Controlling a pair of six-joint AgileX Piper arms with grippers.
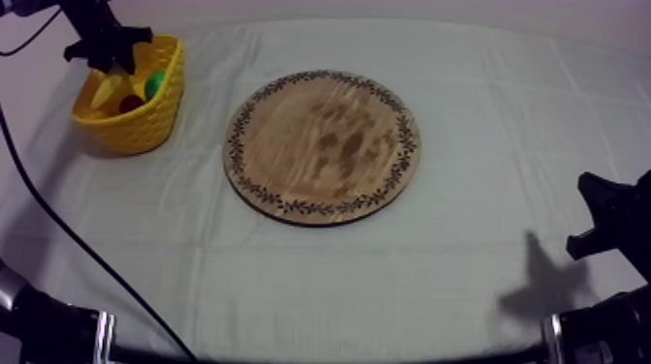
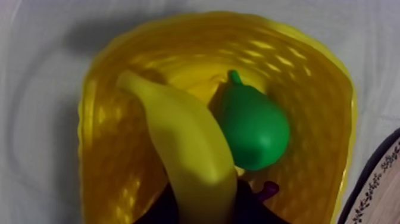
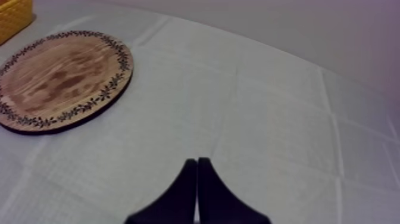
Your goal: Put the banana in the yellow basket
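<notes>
Your left claw (image 1: 114, 66) is open at one end of the banana (image 2: 184, 143), down in the yellow basket (image 2: 309, 89), far left. It is probably light, stiff and slick, so an end grip would suit. Your right claw (image 3: 197, 173) is pinched together, empty.

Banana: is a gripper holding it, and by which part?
No, the left gripper is only open at one end of the banana, inside the yellow basket beside the pear. The right gripper is shut on nothing.

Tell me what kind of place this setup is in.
Probably a robot test bench in a lab, not a kitchen: a cloth-draped table, the left gripper open at a toy banana inside a yellow basket beside a pear, and a round wooden board.
</notes>
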